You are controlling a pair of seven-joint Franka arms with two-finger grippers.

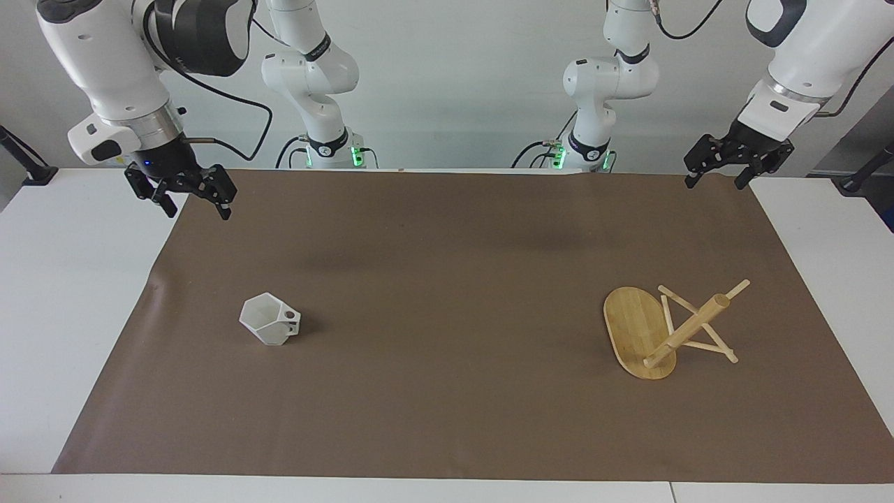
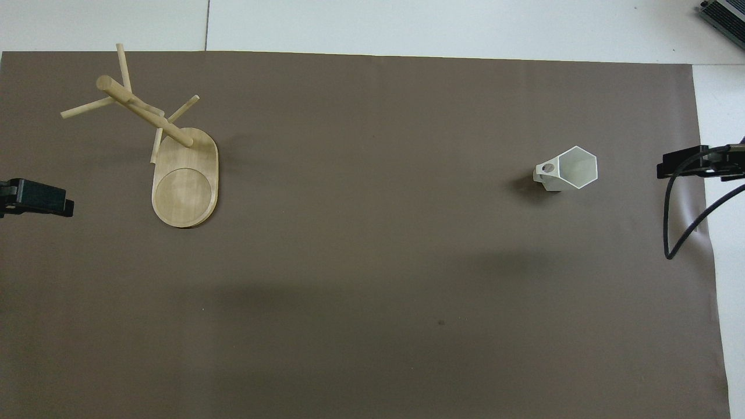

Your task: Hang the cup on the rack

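We are at the reach step, nothing grasped yet. Our right gripper (image 1: 190, 200) hangs with jaws spread and empty over the brown mat's (image 1: 447, 279) edge; the cup (image 1: 269, 318) stands upright below and ahead of those jaws, well apart, handle turned toward the rack (image 1: 669, 328). Our left gripper (image 1: 723, 172) waits, jaws also apart and empty, with the rack ahead of it. Next we judge the right jaws must descend onto the cup. Bare mat lies between, so moving room is ample.
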